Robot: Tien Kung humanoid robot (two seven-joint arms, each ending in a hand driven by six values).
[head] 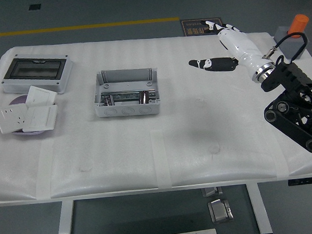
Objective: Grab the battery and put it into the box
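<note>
since the battery (144, 97) already lies inside the grey box (126, 92) at the right end of its floor, the step in hand reads as clearing the arm away, and the right hand (227, 46) hovers well apart from the box over the far right of the bench (189, 136), fingers spread wide and holding nothing. doing it well probably means pulling back high and to the right, clear of the grey block with the orange cap (295, 36) nearby.
</note>
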